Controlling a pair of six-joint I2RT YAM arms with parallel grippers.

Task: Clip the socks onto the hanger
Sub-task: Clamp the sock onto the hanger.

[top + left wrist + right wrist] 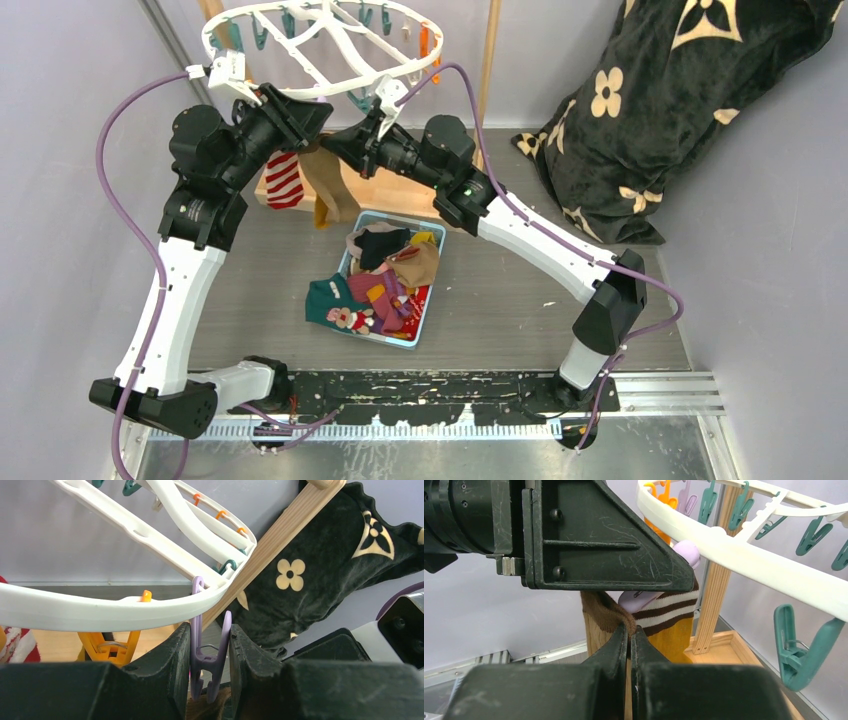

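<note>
Only the wrist views show it: left hand (210, 647) squeezes a lilac clip (196, 645), right hand (630, 640) pinches the brown sock (601, 612).

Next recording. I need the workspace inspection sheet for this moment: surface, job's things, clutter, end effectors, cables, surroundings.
Surface: grey table, scuffed black strip at the near edge.
Job's things: hanger overhead; striped sock hanging below it; brown sock held up beside a lilac clip; more socks in a blue bin.
Clutter: blanket heaped at far right.
End effectors: left end effector squeezes the lilac clip; right end effector shut on the brown sock.
Cables: purple cables loop along both arms; no snag seen.
Surroundings: wooden stand, plain walls.
</note>
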